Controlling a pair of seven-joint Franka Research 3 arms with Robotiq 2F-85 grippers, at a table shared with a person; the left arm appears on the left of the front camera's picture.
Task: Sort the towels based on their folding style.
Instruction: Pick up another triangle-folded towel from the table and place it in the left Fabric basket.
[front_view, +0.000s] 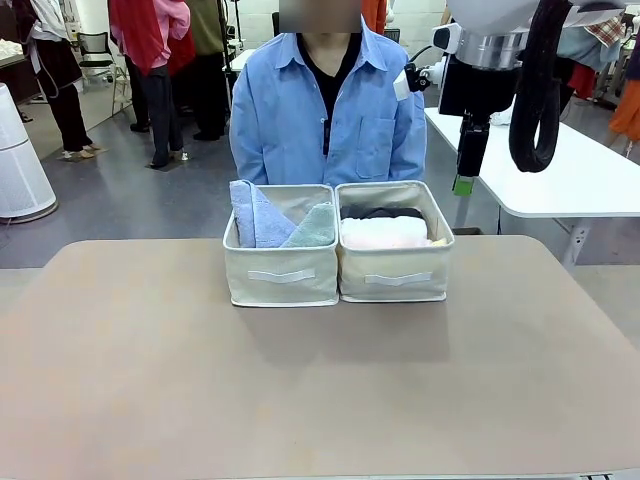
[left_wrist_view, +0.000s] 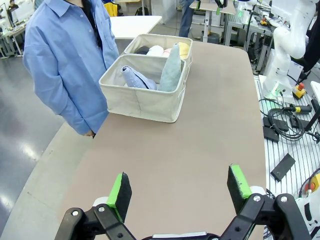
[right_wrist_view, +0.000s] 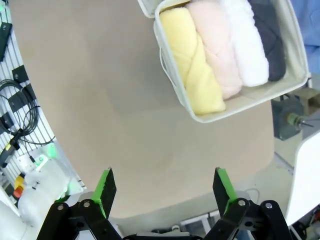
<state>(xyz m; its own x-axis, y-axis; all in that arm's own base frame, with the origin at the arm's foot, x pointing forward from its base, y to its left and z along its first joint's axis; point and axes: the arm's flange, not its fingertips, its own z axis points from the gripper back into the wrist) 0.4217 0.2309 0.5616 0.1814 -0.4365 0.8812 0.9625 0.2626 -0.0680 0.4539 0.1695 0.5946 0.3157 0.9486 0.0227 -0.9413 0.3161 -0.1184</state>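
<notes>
On my front feed, two cream fabric bins sit side by side, touching, near the far edge of the tabletop (front_view: 150, 380), just in front of a person in a blue shirt (front_view: 325, 110) who stands at the far side. The left bin (front_view: 280, 270) holds the two cone-folded towels: the lavender-blue cone (front_view: 255, 212) toward its left wall and the pale green cone (front_view: 314, 228) leaning against the wall shared with the other bin. The right bin (front_view: 395, 272) holds the rolled towels; from my right wrist camera I count four lying parallel and packed tight, the yellow roll (right_wrist_view: 192, 62), the pink roll (right_wrist_view: 215, 47), the white roll (right_wrist_view: 245, 42) and the dark grey roll (right_wrist_view: 270, 37), in that order across the bin. My right claw (right_wrist_view: 163, 192) hangs high above the tabletop near that bin, its green-padded fingers spread wide with nothing between them; on the front feed it shows raised at the upper right, above the far right corner. My left claw (left_wrist_view: 180, 192) also stands wide open and empty, over bare tabletop toward the near edge, well apart from the bins, with both cones in view in the nearer bin ahead of it.
</notes>
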